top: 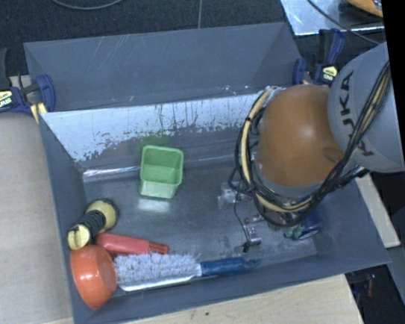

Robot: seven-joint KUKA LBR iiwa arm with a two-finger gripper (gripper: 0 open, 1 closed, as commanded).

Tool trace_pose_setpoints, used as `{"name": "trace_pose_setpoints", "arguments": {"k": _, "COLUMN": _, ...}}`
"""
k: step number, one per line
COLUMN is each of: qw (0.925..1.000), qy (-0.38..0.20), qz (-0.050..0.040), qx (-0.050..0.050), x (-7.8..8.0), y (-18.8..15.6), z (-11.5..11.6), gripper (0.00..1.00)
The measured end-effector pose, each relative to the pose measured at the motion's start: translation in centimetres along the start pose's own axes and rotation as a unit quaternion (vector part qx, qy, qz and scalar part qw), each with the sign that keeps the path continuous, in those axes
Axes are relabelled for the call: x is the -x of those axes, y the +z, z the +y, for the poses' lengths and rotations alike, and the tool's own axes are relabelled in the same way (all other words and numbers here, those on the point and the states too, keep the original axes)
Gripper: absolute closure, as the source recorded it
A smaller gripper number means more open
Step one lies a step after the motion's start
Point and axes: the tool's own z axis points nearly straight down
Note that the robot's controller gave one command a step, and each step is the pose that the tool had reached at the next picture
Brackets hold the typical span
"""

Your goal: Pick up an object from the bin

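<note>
A brush point(175, 272) with white bristles and a blue handle lies along the front wall of the grey bin point(173, 64). The gripper point(244, 221) hangs low just beside the end of the blue handle, over the bare floor. I cannot tell if it is open or closed. Left of the brush lie an orange scoop point(93, 275) with a red handle and a yellow-and-black thing point(93, 220). A green square cup point(161, 170) stands further back.

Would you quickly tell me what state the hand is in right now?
Hand: cannot be told; it sits close to the blue brush handle.
</note>
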Motion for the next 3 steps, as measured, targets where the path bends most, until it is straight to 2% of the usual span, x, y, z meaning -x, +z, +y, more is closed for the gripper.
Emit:
{"name": "trace_pose_setpoints", "arguments": {"k": 1, "qw": 1.0000, "qy": 0.001, "qz": -0.0038, "qx": 0.000, "x": 0.2, "y": -0.3, "z": 0.0, "gripper": 0.00}}
{"name": "trace_pose_setpoints", "arguments": {"k": 2, "qw": 0.9993, "qy": -0.036, "qz": -0.0049, "qx": 0.001, "x": 1.5, "y": 8.1, "z": 7.7, "gripper": 0.00}}
{"name": "trace_pose_setpoints", "arguments": {"k": 3, "qw": 0.9930, "qy": -0.118, "qz": -0.0103, "qx": -0.004, "x": 1.8, "y": 5.1, "z": 11.1, "gripper": 0.00}}
